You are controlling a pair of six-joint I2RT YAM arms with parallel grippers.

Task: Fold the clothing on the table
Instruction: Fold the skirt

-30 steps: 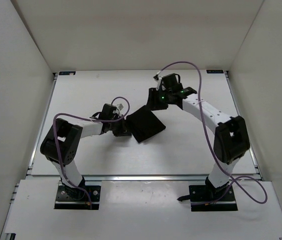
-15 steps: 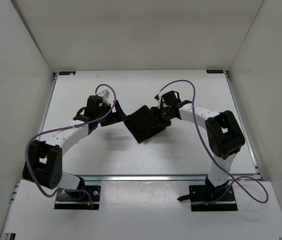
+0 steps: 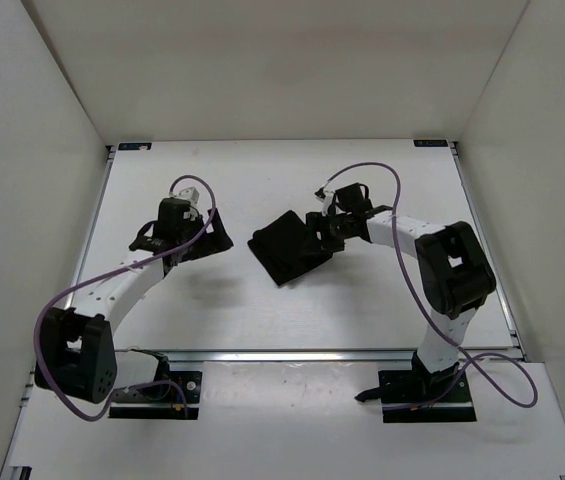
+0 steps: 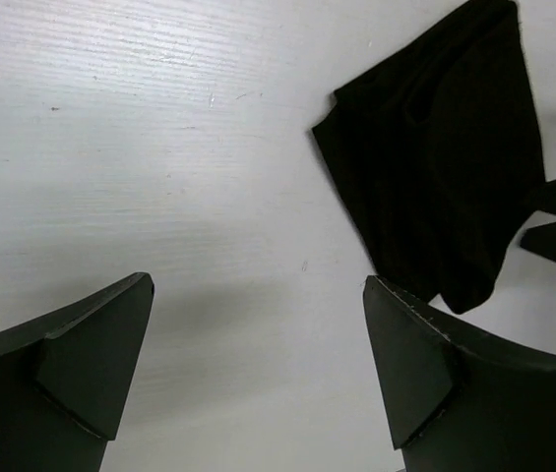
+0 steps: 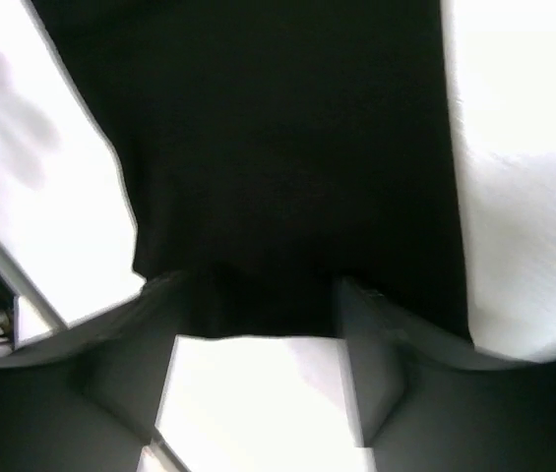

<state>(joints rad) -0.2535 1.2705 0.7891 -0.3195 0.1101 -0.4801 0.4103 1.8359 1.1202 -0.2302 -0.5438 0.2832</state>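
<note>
Robot test cell, lab-bench type. Two white-and-black arms, left arm [image 3: 127, 280] and right arm [image 3: 407, 228], bolted on black base plates [image 3: 152, 393] at near edge of table [image 3: 262, 310]. Loose purple cables [image 3: 92, 285] looped along each arm. Plain white panels box in worktop: one [image 3: 22, 150] outboard of left gripper [image 3: 212, 238], one [image 3: 542, 120] outboard of right gripper [image 3: 320, 232], one [image 3: 282, 70] ahead of both. Metal rail [image 3: 292, 354] behind grippers, along table's near edge. Faint scuffs [image 4: 56, 108] on white surface ahead of left gripper.

One clothing item [image 3: 287, 252] (black), one table [image 3: 262, 320], two grippers: left gripper [image 4: 256, 283], right gripper [image 5: 258, 285].
</note>
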